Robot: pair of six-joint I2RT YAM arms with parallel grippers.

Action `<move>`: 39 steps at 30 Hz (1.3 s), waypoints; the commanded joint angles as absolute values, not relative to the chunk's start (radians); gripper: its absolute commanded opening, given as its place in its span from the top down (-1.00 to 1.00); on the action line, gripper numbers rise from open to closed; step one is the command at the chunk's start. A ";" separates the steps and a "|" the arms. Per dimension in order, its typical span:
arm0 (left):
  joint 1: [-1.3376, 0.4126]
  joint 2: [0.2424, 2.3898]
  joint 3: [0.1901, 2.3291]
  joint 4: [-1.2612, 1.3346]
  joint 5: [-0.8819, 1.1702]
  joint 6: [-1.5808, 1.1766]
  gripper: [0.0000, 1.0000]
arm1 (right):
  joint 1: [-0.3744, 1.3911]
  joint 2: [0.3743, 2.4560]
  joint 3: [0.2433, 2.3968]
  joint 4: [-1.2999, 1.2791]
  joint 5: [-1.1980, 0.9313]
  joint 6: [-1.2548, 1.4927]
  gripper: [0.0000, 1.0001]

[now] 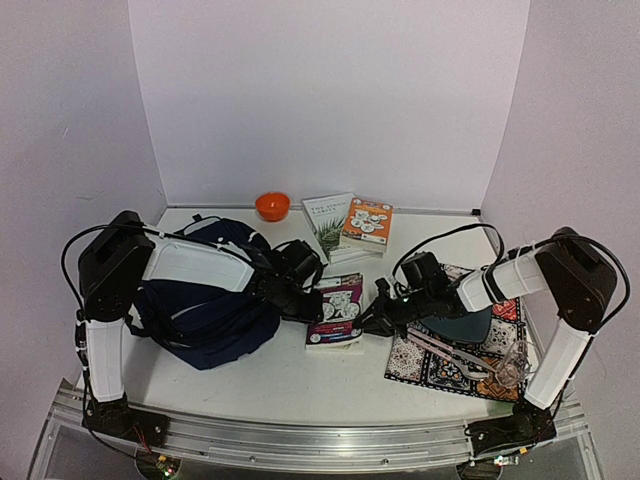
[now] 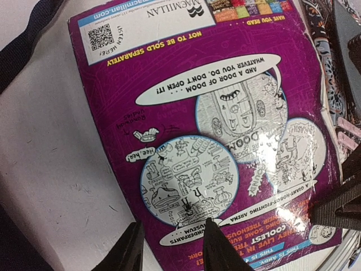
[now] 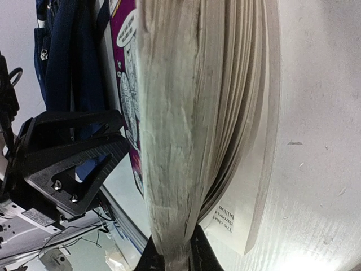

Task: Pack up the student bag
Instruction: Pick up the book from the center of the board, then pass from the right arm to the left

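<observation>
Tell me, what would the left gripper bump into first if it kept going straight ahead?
The purple book, most likely: the left gripper points right at its back cover, with nothing showing in between. How near it is, I can't tell.

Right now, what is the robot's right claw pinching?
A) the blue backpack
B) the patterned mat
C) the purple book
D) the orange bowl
C: in the right wrist view, the right gripper has its two fingers closed on the page edges of the purple book.
</observation>
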State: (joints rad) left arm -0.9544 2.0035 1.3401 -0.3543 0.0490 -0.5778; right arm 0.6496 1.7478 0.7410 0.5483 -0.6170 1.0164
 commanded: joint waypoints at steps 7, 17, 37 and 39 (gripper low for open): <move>-0.877 1.810 1.228 -0.273 0.099 -0.788 -0.19 | 0.653 1.601 0.761 0.639 -0.622 1.086 1.00; -0.818 1.706 1.074 -0.025 0.274 -1.003 -0.41 | 0.646 1.563 0.750 0.864 -0.664 1.221 1.00; -0.807 1.746 1.014 0.292 0.447 -1.280 -0.20 | 0.649 1.616 0.643 1.293 -0.654 1.416 1.00; -0.807 1.744 1.015 0.332 0.470 -1.309 -0.12 | 0.652 1.631 0.644 1.314 -0.658 1.425 1.00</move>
